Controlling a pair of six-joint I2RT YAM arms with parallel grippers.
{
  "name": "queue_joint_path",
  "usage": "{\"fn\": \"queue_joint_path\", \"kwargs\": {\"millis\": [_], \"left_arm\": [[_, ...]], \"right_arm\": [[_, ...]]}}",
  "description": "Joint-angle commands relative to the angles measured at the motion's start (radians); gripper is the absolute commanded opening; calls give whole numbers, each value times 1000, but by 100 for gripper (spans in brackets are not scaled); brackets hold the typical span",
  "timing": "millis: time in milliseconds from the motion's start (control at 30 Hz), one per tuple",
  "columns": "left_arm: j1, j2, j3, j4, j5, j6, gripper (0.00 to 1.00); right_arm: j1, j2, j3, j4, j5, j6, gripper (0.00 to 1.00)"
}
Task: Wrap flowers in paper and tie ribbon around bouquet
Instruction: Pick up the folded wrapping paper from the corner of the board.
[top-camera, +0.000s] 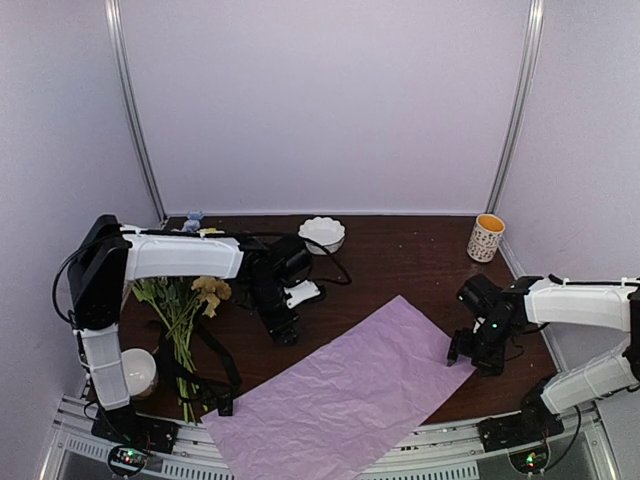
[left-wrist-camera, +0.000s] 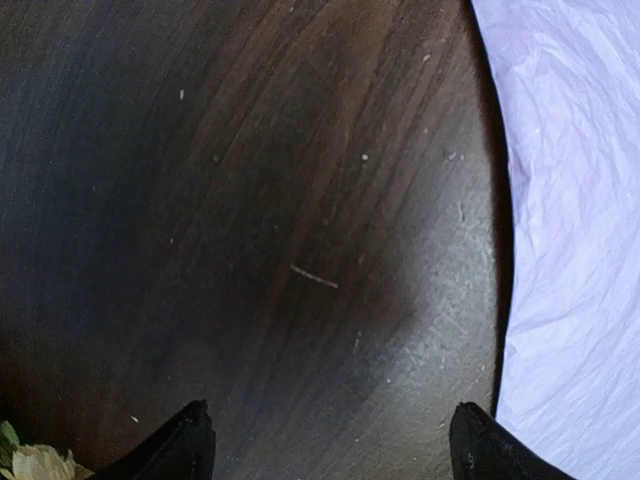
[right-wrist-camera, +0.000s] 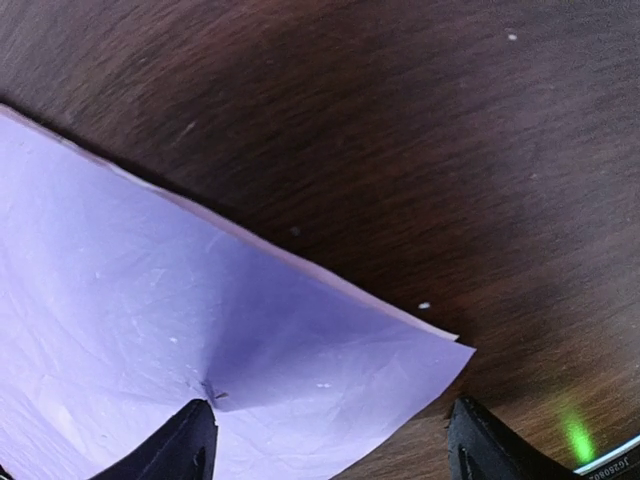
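The paper (top-camera: 345, 390) lies flat and diagonal on the dark table, lilac face up, its near end over the front edge. The flowers (top-camera: 180, 310) lie at the left, stems toward the front, with the black ribbon (top-camera: 225, 365) looped over the stems. My left gripper (top-camera: 284, 333) hangs open over bare wood just left of the paper's far edge. In the left wrist view my left gripper (left-wrist-camera: 335, 440) holds nothing, with the paper (left-wrist-camera: 575, 250) to its right. My right gripper (right-wrist-camera: 335, 440) stands open over the paper's right corner (right-wrist-camera: 250, 340); its left fingertip (right-wrist-camera: 195, 440) touches the sheet at a small crease.
A white scalloped bowl (top-camera: 322, 233) sits at the back centre. A patterned cup (top-camera: 486, 237) with a yellow rim stands at the back right. A white bowl (top-camera: 140, 372) sits by the left arm's base. A pale bloom (left-wrist-camera: 35, 463) shows beside my left finger.
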Motion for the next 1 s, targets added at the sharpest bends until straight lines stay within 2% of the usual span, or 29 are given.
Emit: {"fn": "queue_joint_path", "kwargs": {"millis": [0, 167, 333, 433, 633, 800, 867, 933, 967], "left_arm": [[-18, -73, -109, 82, -1, -112, 84], [-54, 18, -135, 129, 11, -111, 84], [-101, 67, -75, 108, 2, -100, 82], [-118, 88, -67, 108, 4, -97, 82], [-118, 114, -66, 102, -13, -107, 82], [-118, 118, -79, 118, -18, -110, 82], [-118, 116, -77, 118, -29, -107, 82], [-118, 103, -69, 119, -34, -105, 81], [-118, 87, -63, 119, -39, -104, 81]], "right_arm": [[7, 61, -78, 238, -153, 0, 78], [9, 47, -81, 362, -246, -20, 74], [10, 80, -11, 376, -292, -87, 70], [12, 84, 5, 400, -316, -98, 64], [34, 63, 30, 438, -357, -81, 41], [68, 1, 108, 260, -229, -128, 29], [73, -24, 120, 229, -201, -130, 19], [77, -38, 141, 210, -188, -133, 2], [79, -43, 158, 203, -187, -133, 0]]}}
